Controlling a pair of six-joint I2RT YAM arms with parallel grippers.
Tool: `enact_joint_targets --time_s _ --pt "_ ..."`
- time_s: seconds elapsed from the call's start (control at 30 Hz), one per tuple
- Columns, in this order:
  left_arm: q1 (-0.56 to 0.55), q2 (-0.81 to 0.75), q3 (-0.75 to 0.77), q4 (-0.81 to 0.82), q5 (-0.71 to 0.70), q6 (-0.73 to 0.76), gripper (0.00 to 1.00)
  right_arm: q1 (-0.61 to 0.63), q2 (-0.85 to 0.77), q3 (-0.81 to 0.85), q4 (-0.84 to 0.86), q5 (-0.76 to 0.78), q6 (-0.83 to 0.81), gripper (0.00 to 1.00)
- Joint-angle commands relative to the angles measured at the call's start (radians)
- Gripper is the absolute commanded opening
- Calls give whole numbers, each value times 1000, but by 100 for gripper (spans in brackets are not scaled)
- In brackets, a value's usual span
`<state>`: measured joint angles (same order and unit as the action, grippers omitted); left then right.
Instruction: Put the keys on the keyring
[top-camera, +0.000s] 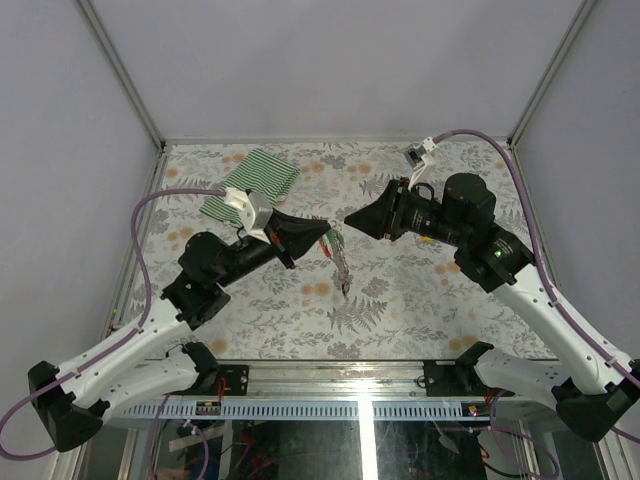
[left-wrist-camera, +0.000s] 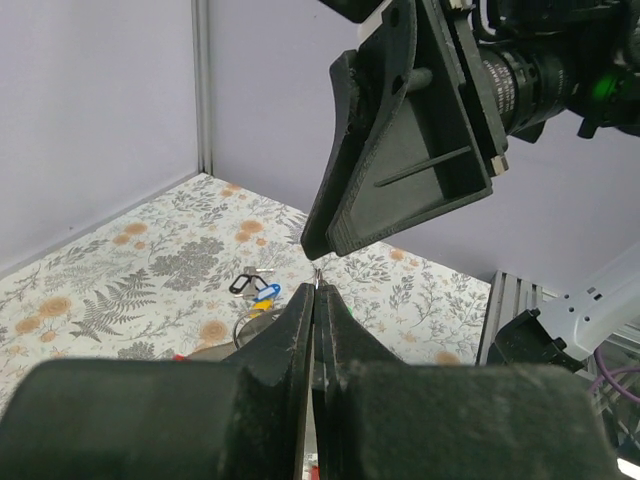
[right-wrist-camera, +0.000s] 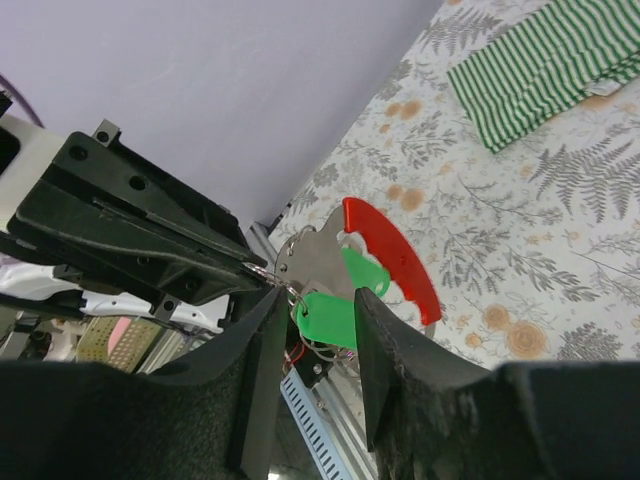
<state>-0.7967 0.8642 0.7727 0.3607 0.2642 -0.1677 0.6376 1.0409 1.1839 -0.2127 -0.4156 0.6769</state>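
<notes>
L gripper (left-wrist-camera: 315, 300) pinched shut on keyring (right-wrist-camera: 395, 252), midair over table (top-camera: 400, 300); keys (right-wrist-camera: 327, 318) dangle from it; R gripper (right-wrist-camera: 318, 305) agape just beside; R tug could slip that thin pinch, dropping all.

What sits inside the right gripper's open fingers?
Nothing; the green and red key pieces hang beyond its fingertips. What hangs lower is hidden by the fingers. The left gripper pinches their wire.
</notes>
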Motion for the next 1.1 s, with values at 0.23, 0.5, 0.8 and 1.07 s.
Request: enact_joint_targets --time_s 0.23,0.5,0.8,1.07 --pt "4 -54 -5 167 60 -27 0 8 -35 -100 261 -159 64 43" --pt "4 -59 -7 163 64 -30 0 8 -52 -128 337 -169 94 41" --pt "5 -58 -2 158 67 -29 0 8 -118 -140 327 -76 51 38" --pt "5 -49 7 156 78 -30 0 8 -46 -130 411 -257 106 42"
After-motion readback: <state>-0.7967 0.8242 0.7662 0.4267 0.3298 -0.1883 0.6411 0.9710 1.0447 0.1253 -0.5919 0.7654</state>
